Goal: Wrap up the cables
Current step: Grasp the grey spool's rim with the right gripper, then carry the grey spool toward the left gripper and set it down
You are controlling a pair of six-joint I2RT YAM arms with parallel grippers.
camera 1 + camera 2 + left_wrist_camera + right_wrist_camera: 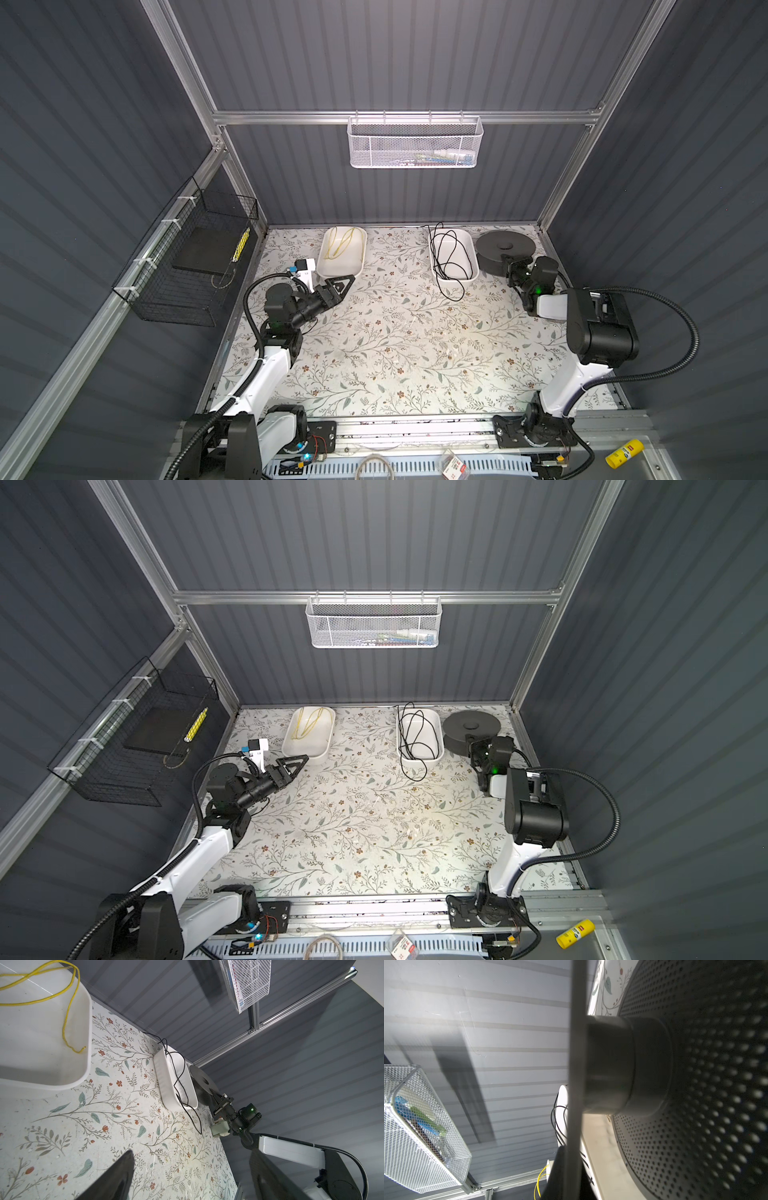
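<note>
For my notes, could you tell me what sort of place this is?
Likely an enclosed robot test cell: grey panel walls, an aluminium frame, a left arm and right arm at a floral table.

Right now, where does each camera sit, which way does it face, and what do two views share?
Both top views: high over the near edge, looking down on the table; left arm and right arm show.
Left wrist: on the left arm, facing across to the black cable; open left gripper shows.
Right wrist: against the spool; right gripper grips its rim.
Shared: both wrists see the mesh basket.
</note>
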